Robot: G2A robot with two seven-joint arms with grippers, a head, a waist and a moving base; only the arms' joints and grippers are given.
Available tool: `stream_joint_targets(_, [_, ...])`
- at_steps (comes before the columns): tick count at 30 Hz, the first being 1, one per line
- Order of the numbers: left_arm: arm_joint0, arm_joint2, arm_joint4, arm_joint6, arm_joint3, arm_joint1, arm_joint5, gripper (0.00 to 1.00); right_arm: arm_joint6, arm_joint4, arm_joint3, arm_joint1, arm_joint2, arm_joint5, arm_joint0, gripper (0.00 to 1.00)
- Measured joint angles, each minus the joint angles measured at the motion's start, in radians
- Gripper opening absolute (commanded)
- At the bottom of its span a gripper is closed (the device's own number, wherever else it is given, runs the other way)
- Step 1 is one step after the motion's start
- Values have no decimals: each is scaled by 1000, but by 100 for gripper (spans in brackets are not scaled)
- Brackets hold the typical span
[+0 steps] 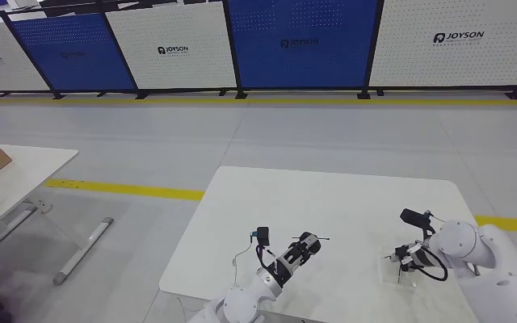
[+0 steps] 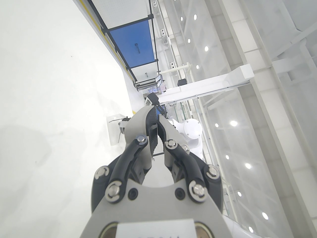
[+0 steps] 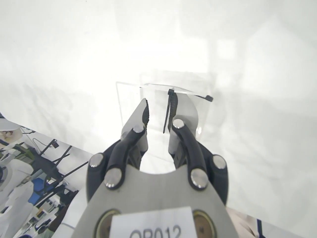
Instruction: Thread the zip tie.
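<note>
The left pincer (image 2: 156, 115) is closed. Its ribbed pads (image 2: 153, 136) meet near the tips, and we cannot make out whether anything thin is caught between them. In the top view a faint dark sliver juts from its tip, too small for us to name.

The clear stand (image 3: 128, 97) nearly vanishes against the white tabletop (image 1: 323, 202), and we trace only its edges.

The right pincer (image 3: 159, 104) is open just in front of the stand, gripping nothing. The black zip tie (image 3: 169, 110) hangs between its fingers, with the head up at the stand's top edge and the strap close against one pad; we cannot tell whether they touch. A second thin black piece (image 3: 209, 98) ending in a small block runs along that top edge. We cannot say whether it belongs to the same tie.

The two arms sit well apart on the tabletop. Beyond it are a yellow floor line (image 1: 121, 188) and blue and white pegboard panels (image 1: 303, 40), and another table (image 1: 32, 161) is cut off at the edge.
</note>
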Motion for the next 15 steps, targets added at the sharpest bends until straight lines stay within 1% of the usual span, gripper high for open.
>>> stream_joint_targets(1, [0,0,0,0,0,0,0,0,0,-4,3,-1,0,0,1,13])
stream_joint_targets(2, [0,0,0,0,0,0,0,0,0,-7,5,-2,0,0,2,2])
stream_joint_targets(3, [0,0,0,0,0,0,0,0,0,-8,7,-4,0,0,4,0])
stream_joint_targets(9, [0,0,0,0,0,0,0,0,0,-22,3,-7,8,0,2,0])
stream_joint_targets(15, [0,0,0,0,0,0,0,0,0,-36,-57,0,50,0,-46,0])
